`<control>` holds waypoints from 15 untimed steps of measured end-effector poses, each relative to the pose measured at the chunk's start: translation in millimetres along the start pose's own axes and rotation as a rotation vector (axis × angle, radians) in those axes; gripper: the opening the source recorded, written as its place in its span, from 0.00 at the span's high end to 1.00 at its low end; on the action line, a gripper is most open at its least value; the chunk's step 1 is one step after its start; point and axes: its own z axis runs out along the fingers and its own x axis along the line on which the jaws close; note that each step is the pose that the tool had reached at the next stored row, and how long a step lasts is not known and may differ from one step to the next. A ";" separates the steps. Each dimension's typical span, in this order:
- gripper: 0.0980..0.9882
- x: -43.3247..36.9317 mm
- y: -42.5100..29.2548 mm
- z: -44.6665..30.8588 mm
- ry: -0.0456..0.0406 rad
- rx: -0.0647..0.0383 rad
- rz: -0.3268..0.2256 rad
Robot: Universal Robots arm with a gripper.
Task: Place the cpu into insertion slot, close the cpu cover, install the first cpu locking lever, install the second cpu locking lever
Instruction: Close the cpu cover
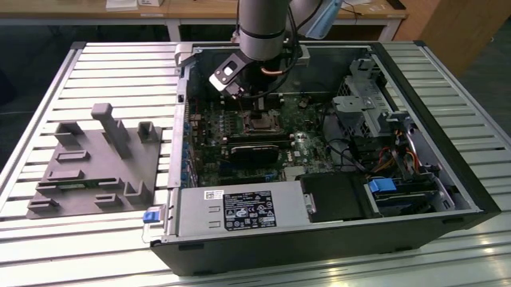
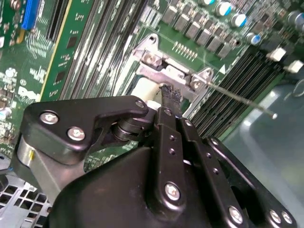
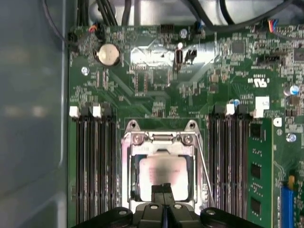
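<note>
black fingers (image 3: 159, 194), pressed together, cover part of the cpu (image 3: 164, 170).

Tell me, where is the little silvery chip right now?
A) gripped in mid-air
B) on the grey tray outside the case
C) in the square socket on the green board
C: in the first wrist view the cpu lies flat inside the cpu cover on the green board.
</note>
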 end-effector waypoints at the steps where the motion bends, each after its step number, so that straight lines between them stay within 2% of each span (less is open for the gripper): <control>1: 0.99 0.0 -1.2 0.8 0.0001 0.000 0.000; 5: 0.99 -0.2 -4.0 6.2 0.0001 0.000 0.000; 12: 0.99 -0.7 -4.1 12.2 -0.0015 0.001 0.000; 15: 0.99 -0.5 -1.8 13.8 -0.0003 0.000 0.000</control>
